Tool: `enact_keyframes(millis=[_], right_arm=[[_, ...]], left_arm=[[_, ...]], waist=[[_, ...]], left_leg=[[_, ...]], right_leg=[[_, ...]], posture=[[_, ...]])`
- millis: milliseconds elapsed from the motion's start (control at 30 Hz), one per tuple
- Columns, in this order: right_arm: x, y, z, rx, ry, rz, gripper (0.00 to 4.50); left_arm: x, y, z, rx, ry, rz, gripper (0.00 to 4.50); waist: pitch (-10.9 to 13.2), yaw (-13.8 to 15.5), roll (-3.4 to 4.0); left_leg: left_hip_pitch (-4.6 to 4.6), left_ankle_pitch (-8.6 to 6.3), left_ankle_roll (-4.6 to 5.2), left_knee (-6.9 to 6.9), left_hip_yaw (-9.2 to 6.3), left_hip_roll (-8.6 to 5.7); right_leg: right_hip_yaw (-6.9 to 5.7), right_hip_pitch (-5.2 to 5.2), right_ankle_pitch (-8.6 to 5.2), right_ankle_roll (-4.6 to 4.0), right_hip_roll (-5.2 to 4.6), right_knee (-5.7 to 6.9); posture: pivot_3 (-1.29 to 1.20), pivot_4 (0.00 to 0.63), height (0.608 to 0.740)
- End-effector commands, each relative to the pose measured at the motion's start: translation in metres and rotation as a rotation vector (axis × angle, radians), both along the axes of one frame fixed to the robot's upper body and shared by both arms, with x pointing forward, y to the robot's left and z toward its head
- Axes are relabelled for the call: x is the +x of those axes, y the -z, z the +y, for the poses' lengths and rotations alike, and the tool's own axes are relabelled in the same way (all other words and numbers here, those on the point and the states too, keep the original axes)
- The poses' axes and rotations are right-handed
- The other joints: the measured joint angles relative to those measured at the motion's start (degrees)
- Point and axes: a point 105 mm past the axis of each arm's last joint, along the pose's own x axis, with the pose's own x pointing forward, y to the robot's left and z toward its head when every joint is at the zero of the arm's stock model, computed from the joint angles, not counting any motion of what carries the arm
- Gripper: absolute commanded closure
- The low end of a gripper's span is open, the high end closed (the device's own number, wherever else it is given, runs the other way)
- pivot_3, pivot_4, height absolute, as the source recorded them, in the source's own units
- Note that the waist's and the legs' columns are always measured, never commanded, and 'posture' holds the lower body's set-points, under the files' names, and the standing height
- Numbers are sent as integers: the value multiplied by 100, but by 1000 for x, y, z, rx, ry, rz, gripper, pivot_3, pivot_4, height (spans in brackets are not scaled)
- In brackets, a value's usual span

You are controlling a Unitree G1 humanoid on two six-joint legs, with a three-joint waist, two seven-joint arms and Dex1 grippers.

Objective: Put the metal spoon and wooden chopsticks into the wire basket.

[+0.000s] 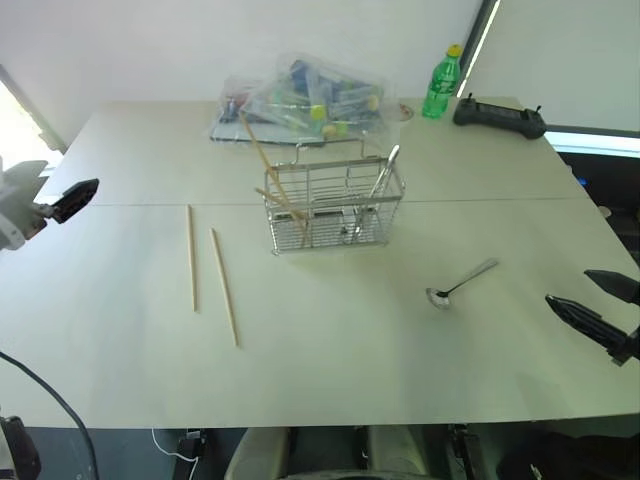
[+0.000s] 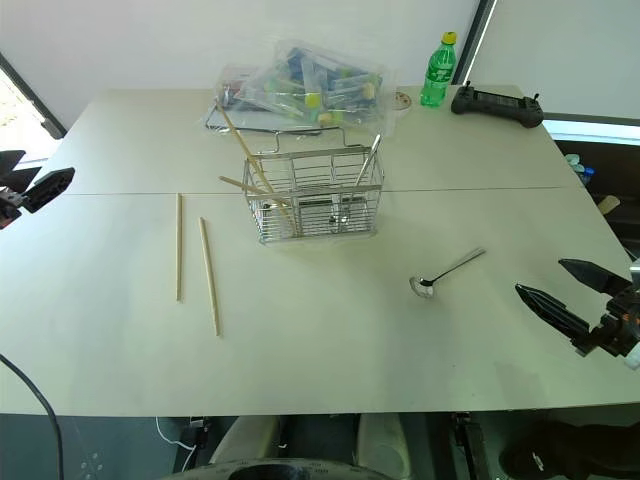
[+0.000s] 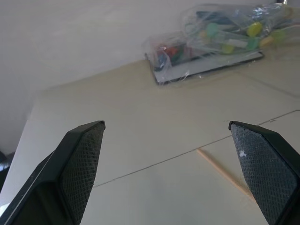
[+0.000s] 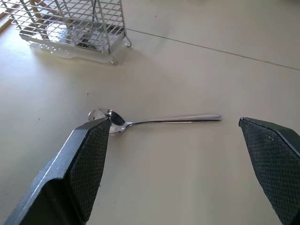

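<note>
On the pale table [image 1: 330, 370] two wooden chopsticks [image 1: 224, 286] lie loose and flat, side by side but not touching, left of the wire basket [image 1: 333, 205]. The one basket stands upright near the table's middle. It already holds utensils: at least two more pale sticks lean out over its left rim, and a silver utensil leans against its right end. One metal spoon [image 1: 460, 283] lies flat on the bare table right of the basket and a little nearer the robot, well apart from it, its bowl toward the robot and its handle pointing away to the right.

The left gripper [image 3: 171, 164] hangs above the table's left edge with its two black fingers spread wide and nothing between them; in its wrist view the far end of one loose chopstick shows beyond its fingers. The right gripper [image 4: 180, 154] hovers near the right edge of the table, fingers also spread wide and empty. In its wrist view the spoon lies crosswise just beyond the fingers, with the basket's corner farther off.

Behind the basket lies one clear plastic bag [image 1: 300, 100] of colourful items. Farther right at the back stand one green bottle [image 1: 441, 84] with a yellow cap and one black controller [image 1: 499, 117]. Nothing lies between either gripper and the loose utensils.
</note>
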Motion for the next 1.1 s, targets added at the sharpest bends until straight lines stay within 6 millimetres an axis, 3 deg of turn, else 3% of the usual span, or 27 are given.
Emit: enact_keyframes(millis=[33,200,367,500,600,700,867,1100], right_arm=[[7,-15,-3,-46,-12,-42,0],[17,-26,2,-104,-74,-54,0],[40,-39,20,-208,-228,-62,0],[53,-40,45,-291,-444,-33,0],[66,-28,70,-352,-641,19,0],[72,-16,79,-412,-759,74,0],[84,11,76,-534,-908,174,0],[110,30,70,-656,-972,211,0]], left_arm=[[-2,-17,-25,28,102,-40,30],[-7,-15,-68,24,266,12,30],[-20,-15,-130,89,553,71,30],[-37,-16,-176,113,796,122,30],[-55,-10,-208,173,1000,184,30],[-60,-9,-219,175,1085,219,30],[-69,-6,-228,186,1185,287,30],[-75,0,-229,238,1233,338,30]], waist=[[0,1,0],[0,4,2],[2,-12,4],[3,-22,4],[5,-63,8],[7,-121,8],[10,-153,9],[14,-176,15]], left_leg=[[0,0,0,0,2,0],[1,0,0,2,12,0],[1,1,1,17,22,0],[2,1,1,19,27,4],[3,1,1,22,30,3],[1,1,1,22,33,3],[-2,0,3,18,33,1],[7,2,0,20,36,1]], right_leg=[[1,0,1,0,-1,0],[1,1,11,12,0,1],[3,8,16,10,1,0],[2,7,18,4,4,0],[2,9,19,6,4,1],[2,8,25,17,4,0],[2,1,29,27,4,-1],[5,2,30,26,8,12]], posture=[[0,150,734],[0,150,734],[0,150,734],[0,150,734],[0,150,734],[0,150,734],[0,150,734],[0,150,734]])
